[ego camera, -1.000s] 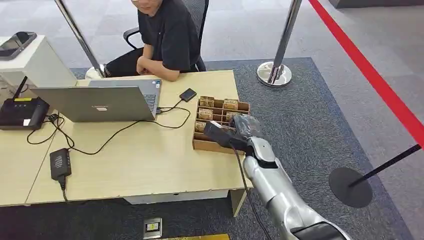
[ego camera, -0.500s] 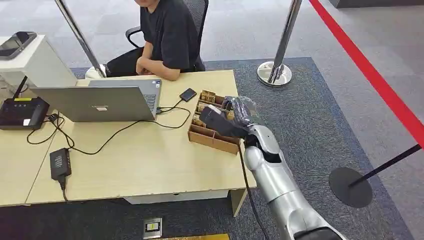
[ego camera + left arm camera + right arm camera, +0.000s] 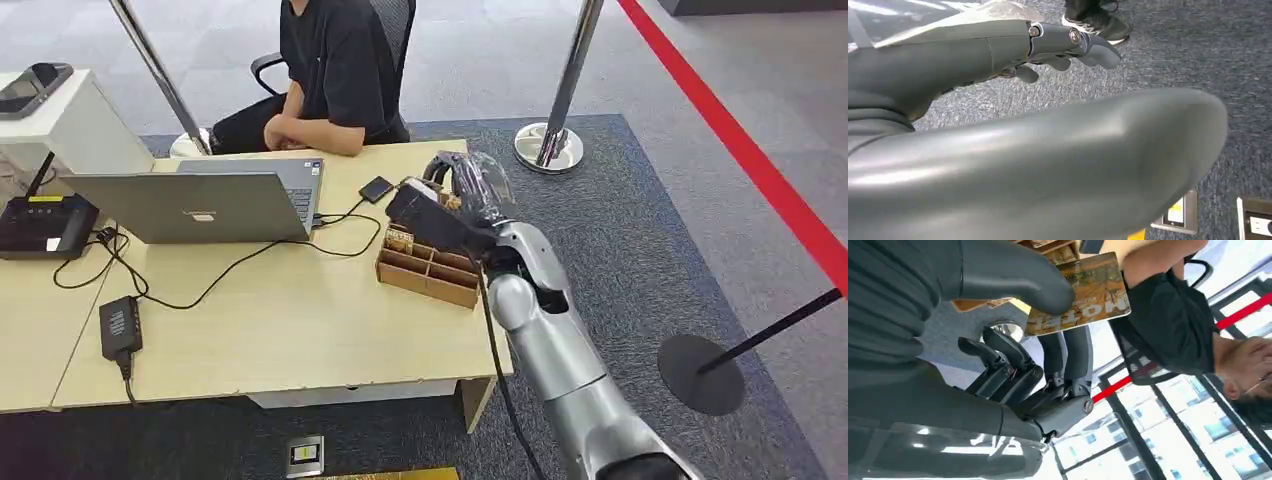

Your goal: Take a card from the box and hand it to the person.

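My right hand (image 3: 452,196) hovers above the far end of the wooden compartment box (image 3: 428,272), which stands on the table's right side. In the right wrist view that hand (image 3: 1013,340) pinches a brown printed card (image 3: 1083,300) between the thumb and the dark fingers (image 3: 1068,360). The card points toward the person in a black shirt (image 3: 335,70), who sits behind the table with arms folded on its far edge. My left hand (image 3: 998,125) hangs over grey carpet, fingers stretched out and holding nothing.
On the light wooden table (image 3: 280,320) are an open laptop (image 3: 195,205), a small black device (image 3: 376,189), cables, a power adapter (image 3: 120,325) and a router (image 3: 45,225). A chrome stanchion (image 3: 550,145) and a red barrier belt are to the right.
My right hand has risen out of the box with the card and moved away from me, toward the person. The box has slid and turned slightly to the left.
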